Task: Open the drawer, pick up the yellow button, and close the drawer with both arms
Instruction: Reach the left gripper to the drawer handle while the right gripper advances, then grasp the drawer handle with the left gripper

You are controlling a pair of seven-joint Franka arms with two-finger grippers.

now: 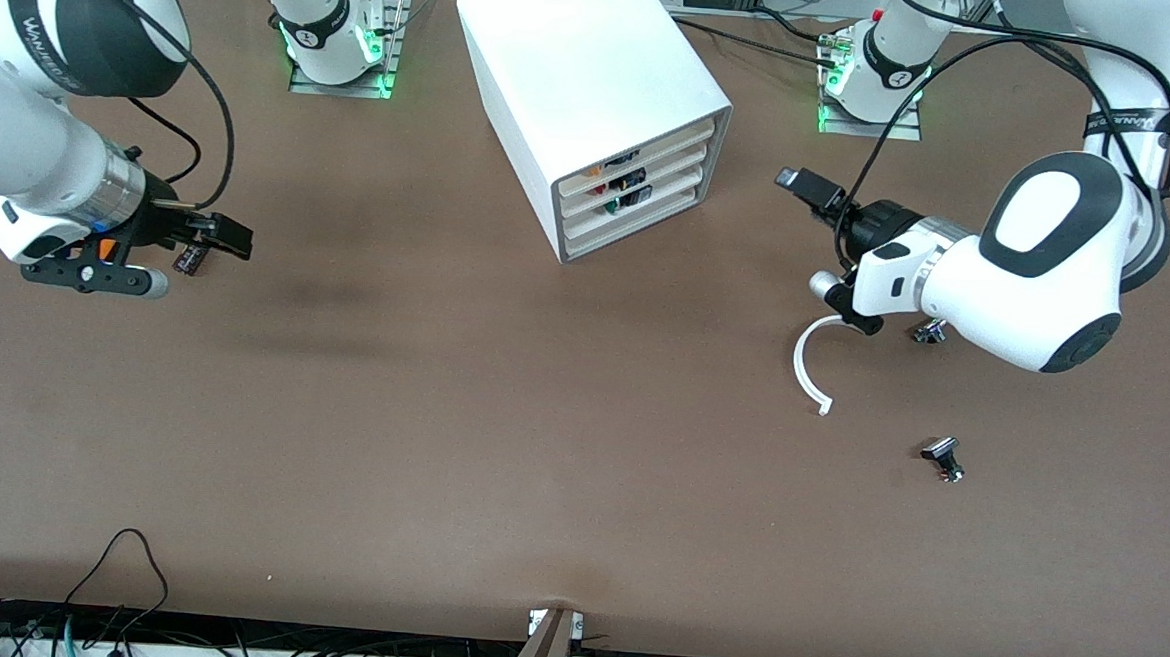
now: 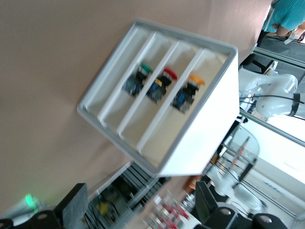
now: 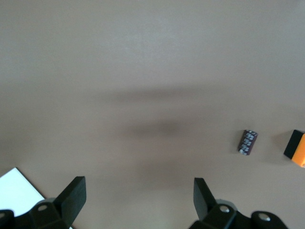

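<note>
The front view looks down from high above the table's (image 1: 497, 484) near edge, facing both arm bases and taking in the whole tabletop with the cabinet (image 1: 596, 109) at its far middle.

The left wrist view looks past the left gripper (image 2: 138, 210) at the cabinet's (image 2: 200, 138) open front, fairly close and tilted; it shares that cabinet with the front view.

The right wrist view looks down past the right gripper (image 3: 138, 200) at bare table (image 3: 152, 71), close in. A small dark part (image 3: 248, 142) there is probably the one beside the right gripper (image 1: 214, 239) in the front view (image 1: 189, 258).
</note>
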